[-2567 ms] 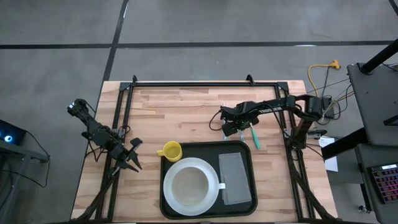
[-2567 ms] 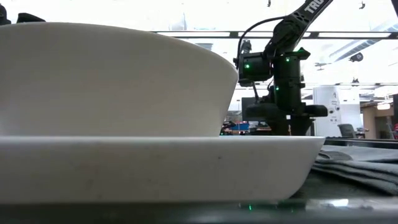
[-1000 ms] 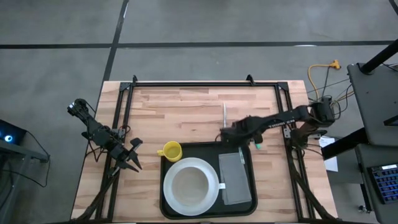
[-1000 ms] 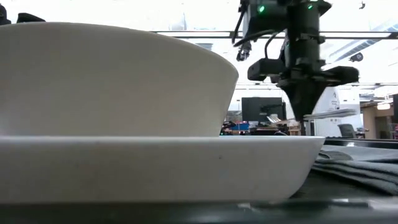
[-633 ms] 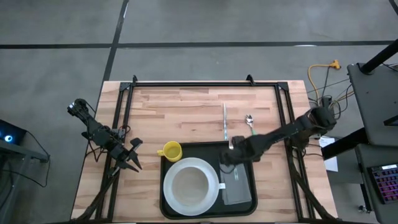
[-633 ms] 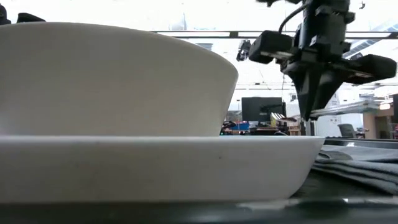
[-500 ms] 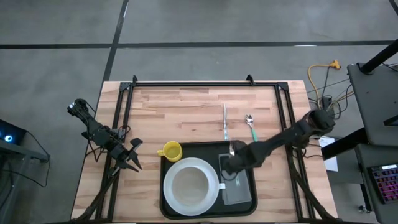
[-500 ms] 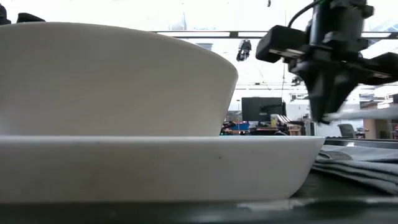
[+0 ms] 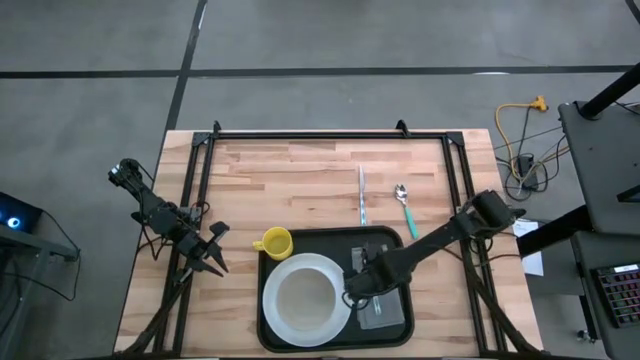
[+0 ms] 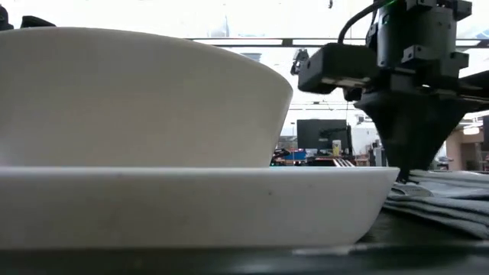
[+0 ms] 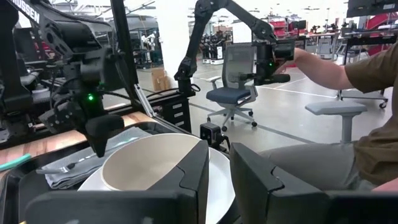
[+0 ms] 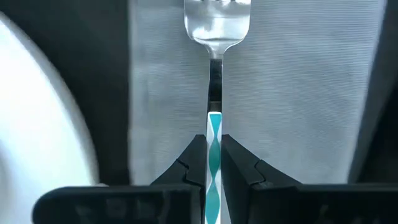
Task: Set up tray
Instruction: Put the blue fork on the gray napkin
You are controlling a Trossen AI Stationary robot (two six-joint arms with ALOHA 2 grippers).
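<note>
My right gripper (image 12: 213,149) fingers pinch the fork (image 12: 215,68) at centre frame; I should lower it flat onto the napkin (image 12: 298,93) before releasing.

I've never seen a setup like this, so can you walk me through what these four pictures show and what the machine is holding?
Two robot arms work at a wooden table. One camera looks straight down, one sits at table height, and one rides on each wrist. On the black tray lie a white plate with a bowl and a grey cloth napkin. A yellow cup is also on the tray, and a knife and a spoon lie on the table. The right claw grips a teal-handled fork over the napkin. The left claw waits, open, at the table's left edge.
</note>
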